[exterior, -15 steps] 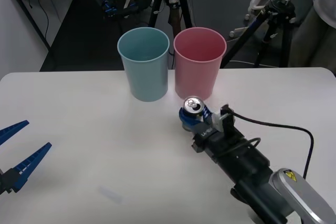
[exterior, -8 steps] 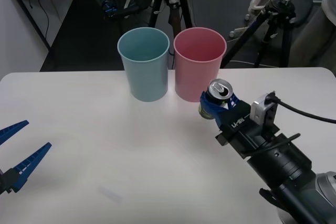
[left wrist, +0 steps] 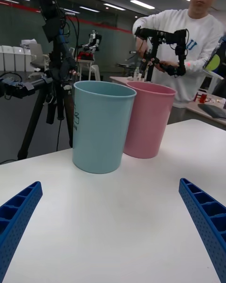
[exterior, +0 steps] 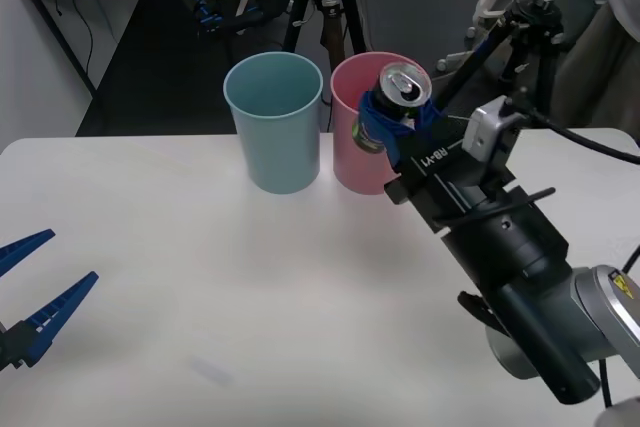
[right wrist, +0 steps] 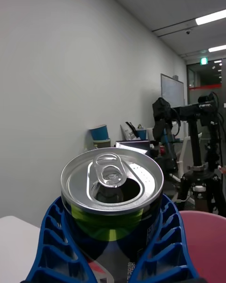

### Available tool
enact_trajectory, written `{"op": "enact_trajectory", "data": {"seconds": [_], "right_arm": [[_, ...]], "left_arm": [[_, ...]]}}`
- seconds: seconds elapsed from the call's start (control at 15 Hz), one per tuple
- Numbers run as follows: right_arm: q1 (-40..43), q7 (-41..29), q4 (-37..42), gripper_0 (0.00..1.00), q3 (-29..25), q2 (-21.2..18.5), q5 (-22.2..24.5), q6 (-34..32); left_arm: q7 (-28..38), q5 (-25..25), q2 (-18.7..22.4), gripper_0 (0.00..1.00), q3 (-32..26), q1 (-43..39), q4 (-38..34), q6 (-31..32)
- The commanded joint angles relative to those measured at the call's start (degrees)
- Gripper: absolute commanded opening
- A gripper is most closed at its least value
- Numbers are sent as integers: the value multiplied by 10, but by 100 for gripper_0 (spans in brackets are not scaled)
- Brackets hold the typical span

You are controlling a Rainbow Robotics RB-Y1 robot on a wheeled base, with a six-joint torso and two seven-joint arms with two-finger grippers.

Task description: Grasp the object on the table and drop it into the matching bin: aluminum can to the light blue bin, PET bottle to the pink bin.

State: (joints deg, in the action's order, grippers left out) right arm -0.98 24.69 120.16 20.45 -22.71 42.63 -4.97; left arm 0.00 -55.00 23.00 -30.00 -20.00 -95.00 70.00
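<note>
Aluminum can (exterior: 395, 99) clamped between right gripper (exterior: 398, 123) fingers, over pink bin (exterior: 362, 147). Carry past it to light blue bin (exterior: 277, 137) before releasing. Left gripper (exterior: 32, 292) idle, open, empty.

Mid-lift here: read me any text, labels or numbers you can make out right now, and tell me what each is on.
"RB-Y1": white lettering on the black body of the right gripper, which holds the aluminum can in front of the pink bin.
Can label: green and dark print, too blurred to read.
Light blue bin: faint dark marking on its side, illegible.
</note>
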Motion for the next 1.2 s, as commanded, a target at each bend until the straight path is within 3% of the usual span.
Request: {"op": "enact_trajectory", "data": {"seconds": [0.07, 0.6, 1.2], "right_arm": [[-83, -2, -47, 0, 35, 17, 1, 55], [-302, -10, -302, 0, 43, 121, 28, 80], [-469, -21, -531, 0, 45, 158, 28, 93]], "left_arm": [[0, 0, 0, 100, 0, 0, 0, 0], [0, 0, 0, 100, 0, 0, 0, 0], [0, 0, 0, 100, 0, 0, 0, 0]]}}
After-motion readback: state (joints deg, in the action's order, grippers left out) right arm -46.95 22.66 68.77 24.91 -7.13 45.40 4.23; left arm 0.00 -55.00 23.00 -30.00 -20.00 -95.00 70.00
